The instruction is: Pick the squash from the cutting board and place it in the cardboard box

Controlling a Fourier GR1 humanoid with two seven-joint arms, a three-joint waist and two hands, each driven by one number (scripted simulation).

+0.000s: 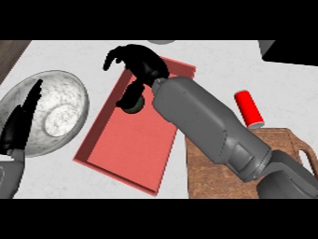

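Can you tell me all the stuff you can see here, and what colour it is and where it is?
Box: one, red and shallow, in the middle of the counter.
Squash: one, dark green, in the box, mostly hidden by fingers.
Bowl: one, grey marbled, at the left.
Can: one, red, lying right of the box.
Cutting board: one, brown wood with a handle, lower right, partly under the arm.
Counter: one, pale grey.
Dark thing: one, black, top right corner; cannot tell what it is.
Right hand: one, black, open above the box.
Left hand: one, black, open over the bowl at the left.
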